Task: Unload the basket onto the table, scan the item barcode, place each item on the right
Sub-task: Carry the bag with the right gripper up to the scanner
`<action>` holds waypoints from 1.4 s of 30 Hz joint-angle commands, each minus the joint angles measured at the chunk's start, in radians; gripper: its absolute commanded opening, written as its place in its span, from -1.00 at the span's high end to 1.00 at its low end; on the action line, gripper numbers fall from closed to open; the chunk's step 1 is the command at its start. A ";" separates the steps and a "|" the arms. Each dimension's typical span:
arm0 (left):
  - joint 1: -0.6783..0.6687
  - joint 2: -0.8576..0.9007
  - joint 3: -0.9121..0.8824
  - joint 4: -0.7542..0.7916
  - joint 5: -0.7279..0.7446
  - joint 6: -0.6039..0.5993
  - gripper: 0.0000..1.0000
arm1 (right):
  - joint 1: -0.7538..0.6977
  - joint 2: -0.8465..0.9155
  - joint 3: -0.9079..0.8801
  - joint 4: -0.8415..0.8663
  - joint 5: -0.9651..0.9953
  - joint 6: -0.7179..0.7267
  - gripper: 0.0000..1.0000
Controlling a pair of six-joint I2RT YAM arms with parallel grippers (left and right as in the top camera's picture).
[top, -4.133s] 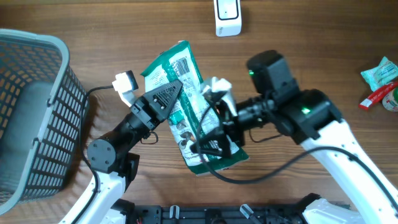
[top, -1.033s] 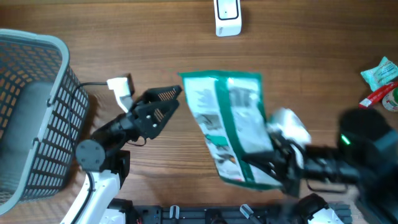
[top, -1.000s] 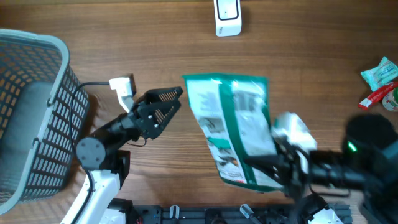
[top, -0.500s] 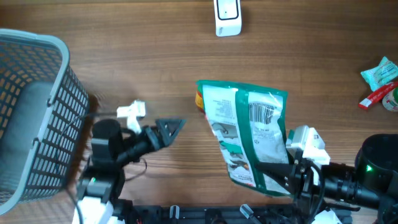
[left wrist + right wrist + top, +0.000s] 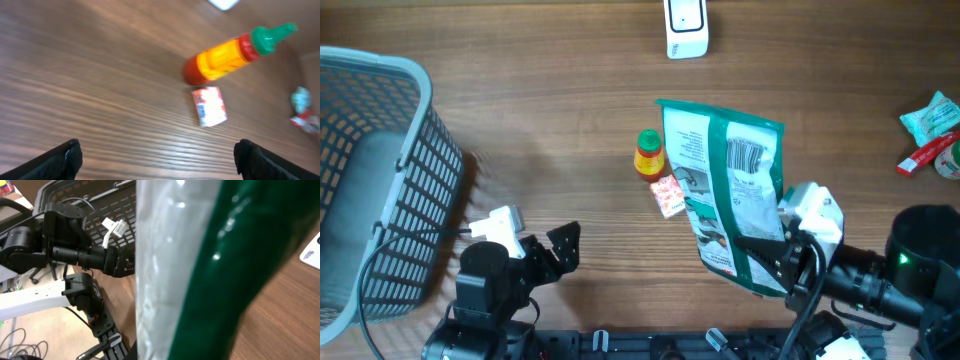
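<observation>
While right jaws pinch the pouch [image 5: 730, 190], left jaws gape wide facing bottle [image 5: 648, 153] and packet [image 5: 668, 195].

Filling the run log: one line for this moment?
right fingers: shut on green-and-white plastic pouch, barcode facing up | left fingers: open, empty

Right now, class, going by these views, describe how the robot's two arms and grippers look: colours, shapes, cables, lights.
Both arms are built from black cylindrical joints. The left arm also has a white link, seen from the right wrist view. The left gripper has black wedge-shaped fingers behind a white block. The right arm carries a green light, and a black cable loops beside the right gripper.
</observation>
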State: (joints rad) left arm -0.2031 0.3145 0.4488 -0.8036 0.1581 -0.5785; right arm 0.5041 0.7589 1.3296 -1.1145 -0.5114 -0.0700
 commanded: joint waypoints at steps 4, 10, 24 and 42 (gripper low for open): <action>-0.005 -0.008 0.022 -0.040 -0.100 0.025 -1.00 | -0.002 0.023 0.003 0.005 -0.057 -0.024 0.91; -0.005 -0.008 0.022 -0.040 -0.100 0.025 -1.00 | -0.002 0.064 0.003 0.006 0.441 0.044 0.91; -0.005 -0.008 0.022 -0.040 -0.100 0.025 -1.00 | -0.005 0.711 0.003 0.309 1.249 0.146 0.91; -0.005 -0.008 0.022 -0.040 -0.100 0.025 -1.00 | -0.109 1.339 0.021 1.354 1.226 -0.655 0.91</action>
State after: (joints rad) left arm -0.2031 0.3130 0.4538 -0.8467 0.0715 -0.5766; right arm 0.3901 1.9667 1.3327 0.1825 0.6987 -0.5266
